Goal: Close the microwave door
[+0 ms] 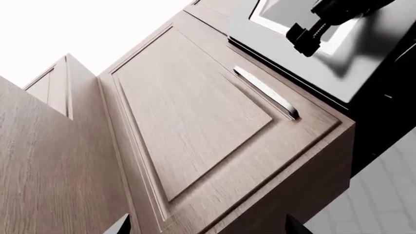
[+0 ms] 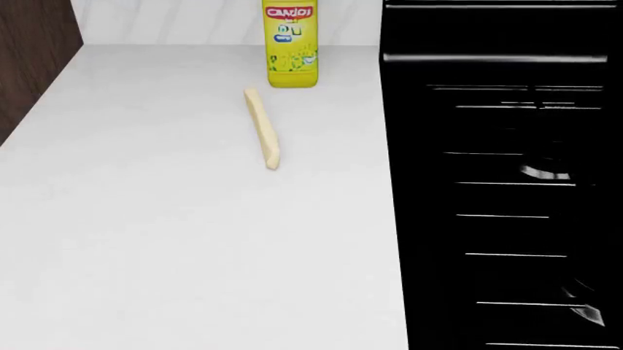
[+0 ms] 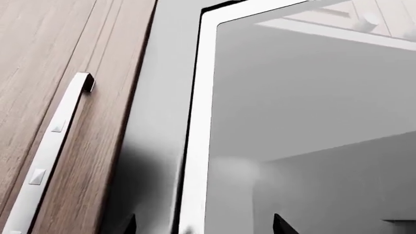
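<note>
The microwave door (image 3: 162, 122) is a grey panel with a white frame around a glass window (image 3: 312, 122), and it fills the right wrist view. My right gripper (image 3: 204, 225) is open just in front of it, with the white frame edge between its two dark fingertips. In the left wrist view the microwave (image 1: 370, 58) sits high beyond a wooden cabinet, with the right arm's black gripper (image 1: 315, 29) against its face. My left gripper (image 1: 208, 226) is open and empty, facing the cabinet door (image 1: 195, 112). The head view shows neither gripper nor the microwave.
A silver bar handle (image 1: 266, 92) is on the wooden cabinet door, and a handle (image 3: 48, 156) also shows beside the microwave. On the white counter (image 2: 146, 240) lie a baguette (image 2: 262, 131) and a yellow bottle (image 2: 289, 44). A black stove (image 2: 506, 182) borders the counter on the right.
</note>
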Available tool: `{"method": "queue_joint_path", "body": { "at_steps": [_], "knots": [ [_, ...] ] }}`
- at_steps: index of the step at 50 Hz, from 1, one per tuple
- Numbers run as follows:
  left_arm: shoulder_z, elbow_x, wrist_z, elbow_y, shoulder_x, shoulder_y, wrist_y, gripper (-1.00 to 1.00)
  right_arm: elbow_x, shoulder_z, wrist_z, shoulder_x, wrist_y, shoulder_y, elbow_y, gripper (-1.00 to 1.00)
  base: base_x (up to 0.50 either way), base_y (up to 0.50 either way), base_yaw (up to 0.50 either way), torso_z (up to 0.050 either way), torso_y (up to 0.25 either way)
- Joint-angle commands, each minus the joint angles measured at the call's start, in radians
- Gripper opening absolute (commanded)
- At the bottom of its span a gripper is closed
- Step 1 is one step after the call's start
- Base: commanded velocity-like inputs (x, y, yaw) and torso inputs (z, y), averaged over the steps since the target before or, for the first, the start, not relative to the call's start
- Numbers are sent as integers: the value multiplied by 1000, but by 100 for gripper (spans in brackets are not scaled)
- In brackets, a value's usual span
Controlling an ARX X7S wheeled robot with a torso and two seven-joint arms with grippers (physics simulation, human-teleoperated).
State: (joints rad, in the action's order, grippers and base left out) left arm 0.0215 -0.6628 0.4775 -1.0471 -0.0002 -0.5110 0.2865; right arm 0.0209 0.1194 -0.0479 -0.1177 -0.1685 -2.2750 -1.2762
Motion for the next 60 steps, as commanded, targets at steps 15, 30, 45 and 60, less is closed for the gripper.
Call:
{"method": "queue_joint_path", "body": {
  "at_steps": [15,30,45,60],
  "knots": [
    [19,-18,-12,0,0,8,-2,100,-23,2,-39,20,-144,-15,-32,100,0,0,0,0,0],
    [2,-11,-20,0,0,8,-25,100,-28,-2,-53,29,-239,-28,-33,100,0,0,0,0,0],
    [19,-19,-43,0,0,44,-40,100,-31,-29,-78,40,-318,-20,-33,100,0,0,0,0,0],
    [11,-13,-44,0,0,45,-45,100,-27,-40,-106,46,-363,-71,-33,100,0,0,0,0,0]
  ]
}}
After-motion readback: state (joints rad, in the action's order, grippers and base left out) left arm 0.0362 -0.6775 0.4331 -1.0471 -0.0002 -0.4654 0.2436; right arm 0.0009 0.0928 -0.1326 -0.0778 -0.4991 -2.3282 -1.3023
